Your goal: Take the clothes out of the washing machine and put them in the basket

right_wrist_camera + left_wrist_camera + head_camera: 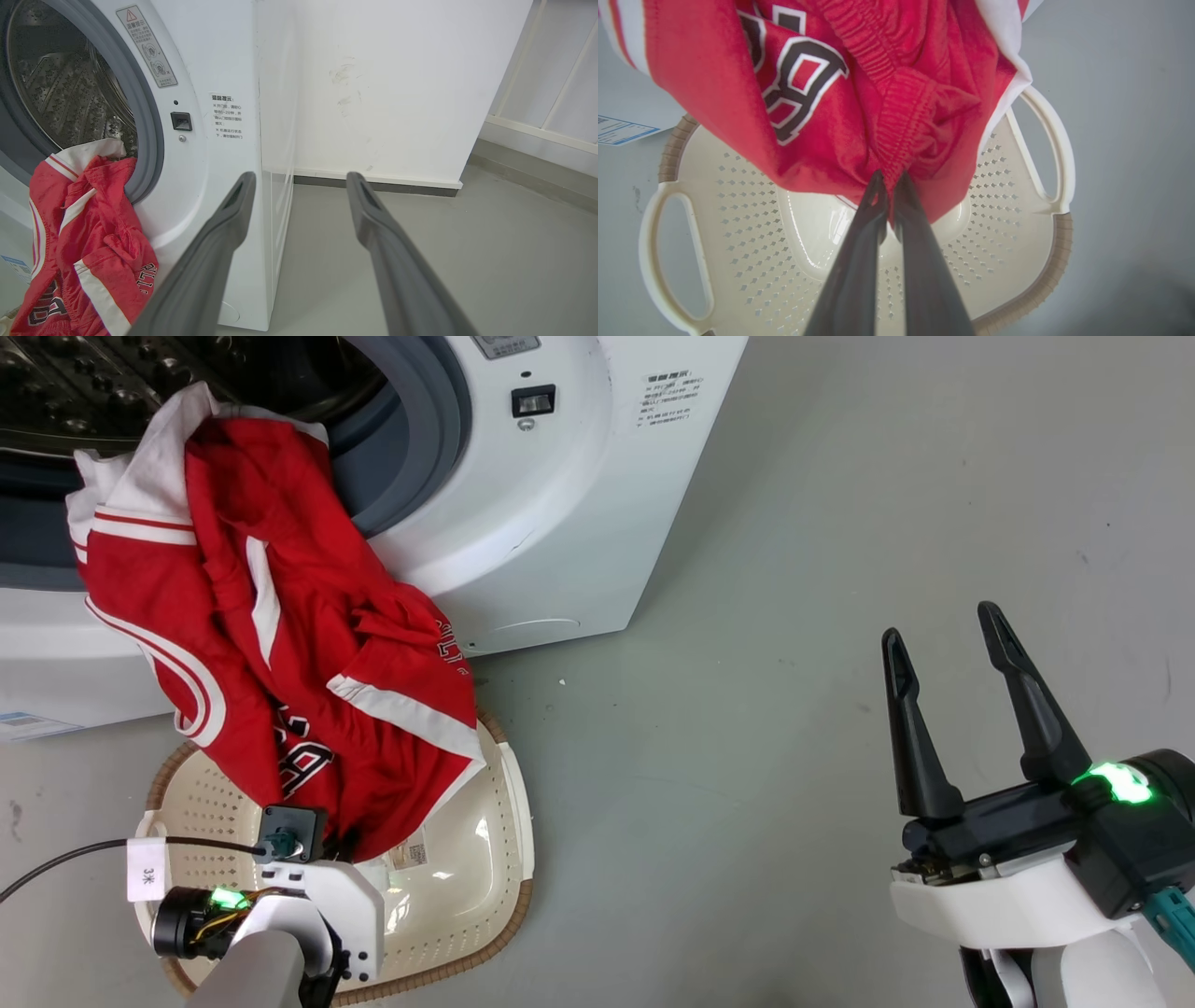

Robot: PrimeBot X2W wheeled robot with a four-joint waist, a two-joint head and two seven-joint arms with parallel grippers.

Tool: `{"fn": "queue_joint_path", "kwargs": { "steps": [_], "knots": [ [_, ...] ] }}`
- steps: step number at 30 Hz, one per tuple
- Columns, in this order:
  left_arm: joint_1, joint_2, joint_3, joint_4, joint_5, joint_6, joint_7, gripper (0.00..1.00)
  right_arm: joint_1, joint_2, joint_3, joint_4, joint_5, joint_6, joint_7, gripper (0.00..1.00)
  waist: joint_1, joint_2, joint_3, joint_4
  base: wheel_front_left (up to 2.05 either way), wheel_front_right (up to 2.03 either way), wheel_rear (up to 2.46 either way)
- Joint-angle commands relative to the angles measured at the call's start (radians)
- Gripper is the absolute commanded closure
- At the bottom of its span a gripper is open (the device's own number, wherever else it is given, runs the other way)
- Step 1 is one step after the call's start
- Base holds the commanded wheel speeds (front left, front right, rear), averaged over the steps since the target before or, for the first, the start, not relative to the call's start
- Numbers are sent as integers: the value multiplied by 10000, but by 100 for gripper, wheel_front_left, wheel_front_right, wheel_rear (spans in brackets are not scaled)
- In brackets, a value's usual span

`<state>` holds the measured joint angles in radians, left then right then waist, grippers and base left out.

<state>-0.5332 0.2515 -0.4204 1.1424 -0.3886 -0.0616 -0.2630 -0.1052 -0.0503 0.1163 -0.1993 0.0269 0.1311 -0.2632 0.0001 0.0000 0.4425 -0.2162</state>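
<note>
The red jersey hangs lengthwise from the drum mouth of the washing machine down into the basket, its lower fold pinched by the left gripper. The right gripper is spread above the floor.

The left jaws are pinched together at the tips, pointing downward, while the right jaws stand spread wide

basket label half-hidden (under jersey), drum cropped
</note>
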Motion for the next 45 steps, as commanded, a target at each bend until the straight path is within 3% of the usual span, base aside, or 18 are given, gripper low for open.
{"fn": "queue_joint_path", "kwargs": {
  "steps": [1,2,3,12,18,34,45],
  "knots": [
    [-113,-21,-34,100,85,-18,-26,100,-191,2,-12,-45,45,-7,-24,0,-1,0,8,-3,0,0,0],
    [-122,-55,-33,237,32,-60,-26,100,-194,2,-5,-38,43,-7,-24,0,-1,0,7,-9,0,0,0],
    [-188,-50,-101,288,124,-26,-26,0,-197,2,0,-32,41,-7,-24,0,-1,0,-1,-12,0,0,0],
    [-7,-223,-137,655,113,-161,-26,0,132,2,-8,107,-42,-7,-24,0,-1,0,-547,106,0,0,0],
    [353,-162,6,85,154,-29,-27,0,358,2,-20,136,-78,-7,-24,0,-1,0,-1029,224,0,0,0],
    [1937,-36,1516,-3924,1052,1247,-27,0,952,3,11,212,-133,-7,-24,0,-1,0,-2030,436,0,0,0],
    [1111,-181,2539,-4088,1077,1081,-27,0,679,3,65,118,-27,-7,-24,0,-1,0,-1688,270,0,0,0]
  ]
}}
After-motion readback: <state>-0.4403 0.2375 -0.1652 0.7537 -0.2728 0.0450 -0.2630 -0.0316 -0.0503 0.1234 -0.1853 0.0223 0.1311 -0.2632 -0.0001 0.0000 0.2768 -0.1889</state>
